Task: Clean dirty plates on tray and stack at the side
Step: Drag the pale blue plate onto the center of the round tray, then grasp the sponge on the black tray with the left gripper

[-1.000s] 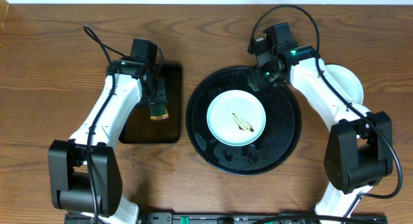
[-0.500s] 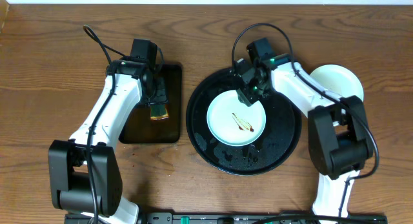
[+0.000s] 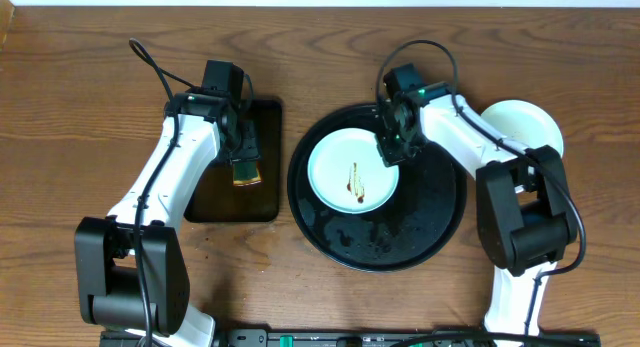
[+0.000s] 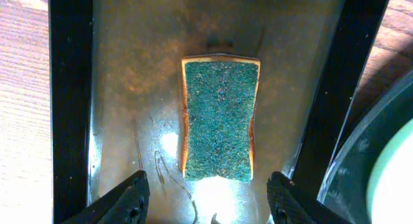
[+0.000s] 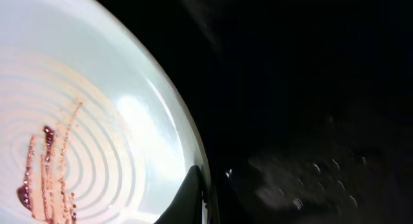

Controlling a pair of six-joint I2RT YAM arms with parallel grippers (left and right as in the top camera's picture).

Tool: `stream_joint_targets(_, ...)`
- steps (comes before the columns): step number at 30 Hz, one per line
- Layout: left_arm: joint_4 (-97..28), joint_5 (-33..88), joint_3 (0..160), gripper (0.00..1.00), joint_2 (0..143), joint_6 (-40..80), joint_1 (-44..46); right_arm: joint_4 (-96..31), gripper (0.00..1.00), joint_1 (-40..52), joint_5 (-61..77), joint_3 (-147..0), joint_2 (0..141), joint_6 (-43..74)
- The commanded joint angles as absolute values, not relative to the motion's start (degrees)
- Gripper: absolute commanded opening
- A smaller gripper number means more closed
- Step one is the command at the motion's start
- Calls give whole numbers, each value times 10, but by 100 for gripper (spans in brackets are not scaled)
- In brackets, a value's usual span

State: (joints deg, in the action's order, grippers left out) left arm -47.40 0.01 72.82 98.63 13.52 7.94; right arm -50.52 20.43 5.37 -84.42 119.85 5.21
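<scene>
From overhead we see the plate (image 3: 340,157) at ten o'clock on the tray (image 3: 440,222), with the right gripper (image 3: 392,150) at its two o'clock rim. Left wrist: the left gripper (image 4: 210,199) hangs open over the sponge (image 4: 218,119). Right wrist: the jaws pinch the streaked plate's rim.

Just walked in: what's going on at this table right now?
The right gripper is shut on the rim of a sauce-streaked plate lying on the black tray. The left gripper hovers open over the sponge in its small dark tray. Another plate sits on the table beside the black tray.
</scene>
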Motion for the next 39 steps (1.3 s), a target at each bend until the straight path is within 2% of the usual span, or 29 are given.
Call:
stream_joint_targets(1, -475, -5, 726, 59, 988, 141, 81, -551, 1, 174, -61, -832, 1214, 185)
stream_joint_targets(11, -459, -5, 723, 60, 990, 141, 81, -622, 1, 150, -62, -832, 1214, 262)
stream_joint_targets(29, -418, -4, 714, 60, 1107, 143, 81, -615, 1, 151, -58, -832, 1214, 261)
stream_joint_targets(30, -417, -4, 714, 58, 1116, 143, 81, -615, 1, 151, -58, -832, 1214, 261)
stream_joint_targets(31, -417, -4, 714, 50, 1126, 143, 81, -615, 1, 151, -58, -832, 1214, 261)
stream_joint_targets(33, -417, -4, 714, 29, 1137, 143, 81, -615, 1, 151, -58, -832, 1214, 261)
stream_joint_targets(35, -419, -2, 714, 12, 1141, 143, 81, -615, 1, 151, -58, -832, 1214, 261)
stream_joint_targets(36, -419, 1, 714, 8, 1141, 143, 81, -615, 1, 151, -58, -832, 1214, 261)
stream_joint_targets(39, -419, 6, 716, 7, 1131, 142, 81, -615, 1, 151, -58, -832, 1214, 261)
